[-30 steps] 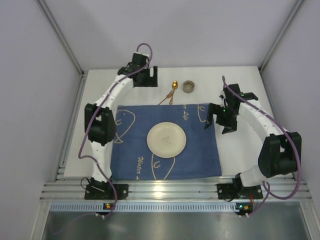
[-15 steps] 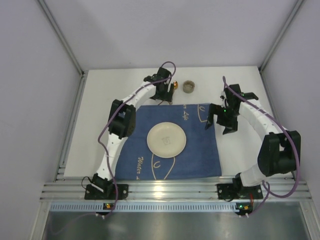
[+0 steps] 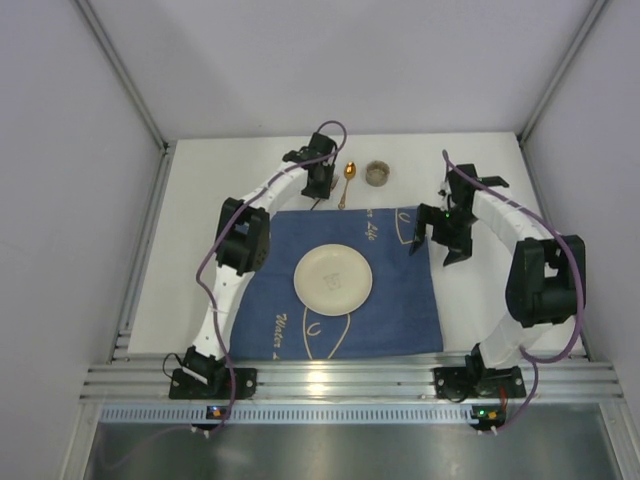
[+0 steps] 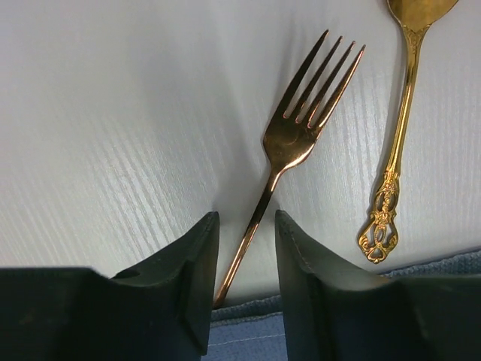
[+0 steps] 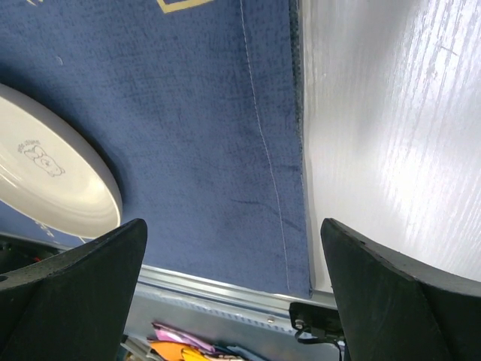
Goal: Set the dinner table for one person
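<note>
1. There is one white worktop (image 3: 200,200). It is the biggest thing in the top view and fills the middle of the frame, and everything else sits on it.
2. One blue cloth (image 3: 400,310) with white fish lines lies flat on it, in the lower middle of the frame.
3. One round, cream plate (image 3: 333,278) sits on the cloth, near its middle.
4. One copper fork (image 4: 297,135) lies on the bare worktop just above the cloth's top edge. In the left wrist view its prongs point to the upper right, and the end of its handle reaches the cloth's edge.
5. One gold spoon (image 4: 402,113) lies just beside the fork, to the right of it. They do not touch.
6. One small round cup (image 3: 377,173) stands right of the spoon, in the upper middle of the top view.
7. There are two arms, and each has one hand.
8. The left hand (image 4: 244,226) is low over the fork. It is partly open, with one finger on each side of the thin handle. A small gap shows on both sides, so it is not gripping the fork.
9. The right hand (image 5: 233,226) is over the right edge of the cloth. Its two fingers are wide apart, with cloth, worktop and the table's metal edge seen between them.
</note>
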`<act>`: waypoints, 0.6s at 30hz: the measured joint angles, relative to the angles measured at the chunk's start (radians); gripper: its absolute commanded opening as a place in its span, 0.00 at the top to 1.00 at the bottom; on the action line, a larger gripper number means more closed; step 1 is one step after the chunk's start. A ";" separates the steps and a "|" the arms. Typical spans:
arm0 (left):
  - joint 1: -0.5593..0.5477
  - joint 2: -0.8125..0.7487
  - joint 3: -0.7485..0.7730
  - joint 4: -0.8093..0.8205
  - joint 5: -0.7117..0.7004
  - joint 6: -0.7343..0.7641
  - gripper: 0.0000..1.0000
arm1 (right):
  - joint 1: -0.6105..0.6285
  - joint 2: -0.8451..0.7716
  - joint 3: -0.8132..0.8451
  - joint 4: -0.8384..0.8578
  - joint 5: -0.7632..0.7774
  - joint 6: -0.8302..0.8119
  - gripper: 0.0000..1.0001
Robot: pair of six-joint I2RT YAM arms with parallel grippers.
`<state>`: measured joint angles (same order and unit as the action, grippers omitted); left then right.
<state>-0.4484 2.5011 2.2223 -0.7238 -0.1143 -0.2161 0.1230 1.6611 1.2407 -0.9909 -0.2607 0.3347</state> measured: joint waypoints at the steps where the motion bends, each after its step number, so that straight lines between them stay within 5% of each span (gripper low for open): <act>1: -0.001 0.000 -0.006 0.006 -0.003 0.003 0.65 | -0.002 0.011 0.006 0.000 -0.003 -0.001 0.00; 4: -0.009 -0.002 -0.017 0.024 -0.014 0.007 0.75 | -0.005 0.045 0.023 -0.002 -0.016 -0.002 0.00; 6: -0.015 -0.003 -0.025 0.036 -0.029 0.008 0.97 | -0.005 0.059 0.030 -0.003 -0.022 -0.002 0.00; 7: -0.018 -0.003 -0.026 0.042 -0.040 0.008 1.00 | -0.005 0.063 0.033 -0.003 -0.025 -0.002 0.00; 18: 0.000 -0.027 -0.023 0.027 -0.150 -0.021 1.00 | 0.025 0.053 0.122 -0.045 0.001 -0.019 0.00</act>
<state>-0.4488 2.4744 2.1990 -0.6971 -0.2638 -0.2375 0.1482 1.7138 1.3632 -1.0359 -0.2596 0.3153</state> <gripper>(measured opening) 0.022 0.996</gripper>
